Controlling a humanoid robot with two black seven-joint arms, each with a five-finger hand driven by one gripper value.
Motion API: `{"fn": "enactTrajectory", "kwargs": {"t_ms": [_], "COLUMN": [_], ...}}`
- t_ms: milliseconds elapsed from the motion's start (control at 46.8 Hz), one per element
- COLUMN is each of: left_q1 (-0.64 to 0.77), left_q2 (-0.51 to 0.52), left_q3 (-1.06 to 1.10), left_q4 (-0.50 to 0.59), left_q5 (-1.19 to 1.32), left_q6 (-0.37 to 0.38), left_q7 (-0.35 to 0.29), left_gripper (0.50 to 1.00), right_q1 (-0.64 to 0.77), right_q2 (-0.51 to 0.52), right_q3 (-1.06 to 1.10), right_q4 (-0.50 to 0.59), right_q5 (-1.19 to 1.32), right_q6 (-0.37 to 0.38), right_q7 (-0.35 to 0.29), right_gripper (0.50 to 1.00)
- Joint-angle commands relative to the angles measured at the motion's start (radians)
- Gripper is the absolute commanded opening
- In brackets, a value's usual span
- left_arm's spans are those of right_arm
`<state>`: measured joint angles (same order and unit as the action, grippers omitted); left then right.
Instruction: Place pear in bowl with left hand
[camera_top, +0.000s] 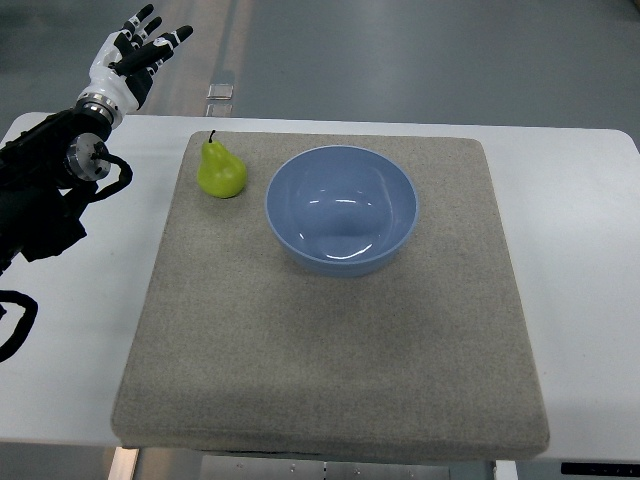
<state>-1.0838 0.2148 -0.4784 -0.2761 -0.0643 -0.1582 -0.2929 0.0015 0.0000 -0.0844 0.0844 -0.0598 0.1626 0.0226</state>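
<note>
Your left robot hand (137, 52) sits at the far left corner of the view, raised past the edge of the tabletop (80, 300), its fingers spread apart and holding nothing. Its dark arm comes in along the left edge, with cables looping off it.

Moving right, you find the pear (221, 170) standing upright on the grey mat (330, 350), near the mat's far left corner, stem up. It is well apart from the robot hand and just beside the blue bowl (341, 210), not touching it. The bowl sits right of the pear, toward the far middle of the mat, and looks empty.

Expect the pear to be light and stiff, with a smooth, slightly glossy skin that could slip (whether it is real fruit or a plastic model, you cannot tell from here). The narrow neck gives little purchase, so you would probably do best wrapping the fingers around the broad lower belly. Standing as it does, a sideways nudge could well tip it over.

The right arm does not show at all. The left arm's upper part is cut off by the picture edge, and the pear's far side is hidden.
</note>
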Motion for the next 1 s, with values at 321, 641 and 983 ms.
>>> {"fn": "enactTrajectory", "kwargs": {"t_ms": [321, 641, 983], "left_q1": [0.001, -0.001, 0.013], "left_q2": [0.0, 0.003, 0.008], "left_q3": [-0.002, -0.002, 0.0], "left_q4": [0.0, 0.002, 0.002], "left_q5": [-0.002, -0.002, 0.0], "left_q6": [0.0, -0.001, 0.0], "left_q7": [-0.006, -0.008, -0.006], "left_gripper": [0.992, 0.992, 0.992], "right_q1": [0.0, 0.0, 0.0], "right_q2": [0.0, 0.0, 0.0], "right_q3": [0.0, 0.0, 0.0], "right_q4": [0.0, 0.0, 0.0], "right_q5": [0.0, 0.0, 0.0], "right_q6": [0.0, 0.0, 0.0], "right_q7": [-0.001, 0.0, -0.001], "right_gripper": [0.926, 0.924, 0.926]}}
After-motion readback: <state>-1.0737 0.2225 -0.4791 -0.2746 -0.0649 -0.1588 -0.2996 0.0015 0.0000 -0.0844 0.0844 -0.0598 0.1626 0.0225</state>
